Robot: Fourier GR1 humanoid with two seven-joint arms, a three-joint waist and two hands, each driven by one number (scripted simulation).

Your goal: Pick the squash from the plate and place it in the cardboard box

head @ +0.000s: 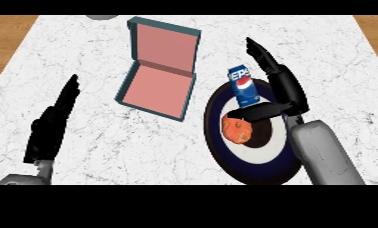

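Over the plate (pixel 258 169), the right hand (pixel 286 88) has its fingers straight and close together. Its thumb stretches left and seems to touch the squash (pixel 238 129), which lies on the plate. A blue can (pixel 242 86) stands just behind it. The open cardboard box (pixel 159 69) lies left of the plate. The left hand (pixel 52 122) rests open at the left.

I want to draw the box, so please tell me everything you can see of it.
The cardboard box is open, its lid swung back from a hinge along the far side. Inside, both tray and lid look pink; the outer edges look dark teal. It sits turned on the marble counter, left of the plate and Pepsi can. Nothing shows inside; only the counter touches it.
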